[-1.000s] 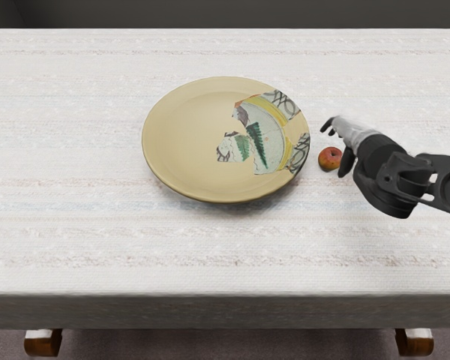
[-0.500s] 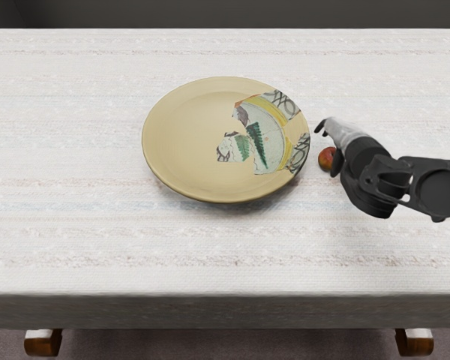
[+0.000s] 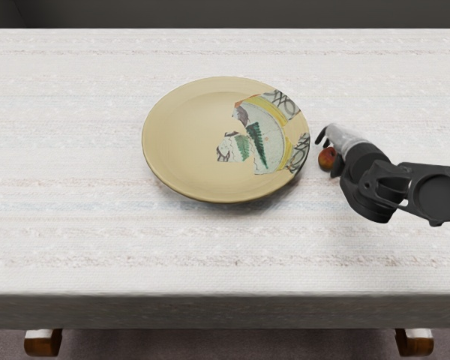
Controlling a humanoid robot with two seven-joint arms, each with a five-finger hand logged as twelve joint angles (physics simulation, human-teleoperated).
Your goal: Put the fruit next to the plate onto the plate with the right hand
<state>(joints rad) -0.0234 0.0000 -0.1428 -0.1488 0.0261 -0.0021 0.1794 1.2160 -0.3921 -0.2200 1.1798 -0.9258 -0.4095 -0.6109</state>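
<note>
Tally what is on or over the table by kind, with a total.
Plate: 1, the plate, tan with a painted patch
Fruit: 1, the fruit, small and red, just right of the plate
Robot hand: 1, the right hand, at the fruit
Total: 3

I count: one plate (image 3: 187, 142), one fruit (image 3: 326, 157), one table (image 3: 97, 225). One hand (image 3: 336, 144) of mine in view, right one. One arm (image 3: 435, 195) behind it. Two wooden legs (image 3: 43, 341) under table.
</note>
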